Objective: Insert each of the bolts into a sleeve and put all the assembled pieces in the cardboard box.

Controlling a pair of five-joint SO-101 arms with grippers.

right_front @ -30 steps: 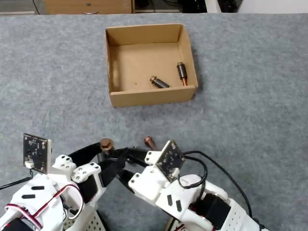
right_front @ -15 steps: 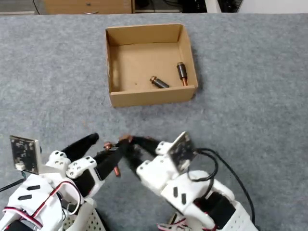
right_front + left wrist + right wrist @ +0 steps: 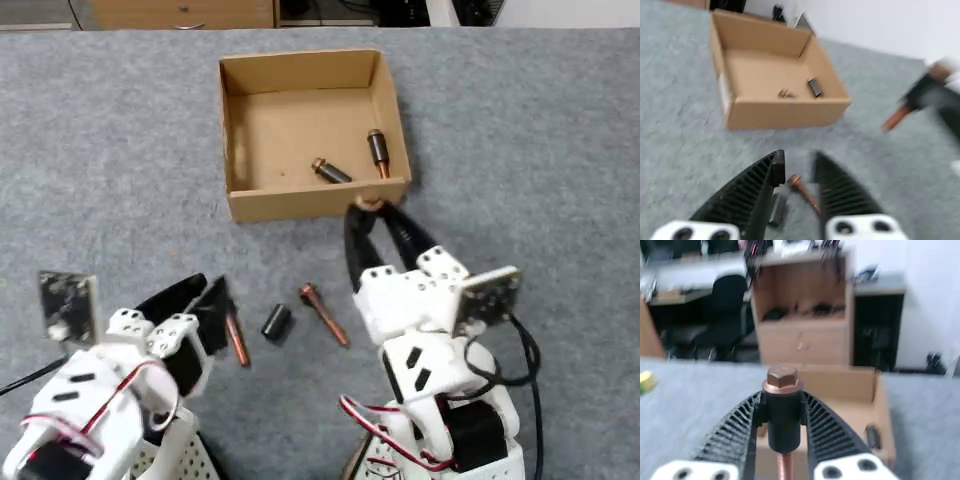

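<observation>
**Cardboard box** (image 3: 312, 200): open-topped, square, plain brown board. It stands on the far part of the grey, felt-like table (image 3: 540, 170).
- You can count two assembled pieces inside, each a dark cylindrical sleeve with a copper-coloured bolt through it.
- One piece (image 3: 330, 171) lies near the front wall.
- The other piece (image 3: 377, 151) lies along the wall on the right in the high view, apart from the first.

**Right gripper** (image 3: 783, 416): its ribbed black fingers pinch a held assembled piece (image 3: 782, 382) upright.
- The hexagonal copper head sits on top of the black sleeve and the shank sticks out below.
- In the high view you see it just outside the box's front wall, near the right corner.

**Left gripper** (image 3: 798, 159): fingers nearly closed and still closing, nothing between them, raised over the table and well short of the box.

**Loose on the table between the arms:**
- A short black loose sleeve (image 3: 276, 321).
- A first loose bolt (image 3: 323, 314), just beside the sleeve.
- A second loose bolt (image 3: 237, 339), on the sleeve's other side and close to the left gripper in the high view. You cannot tell whether they touch.
</observation>
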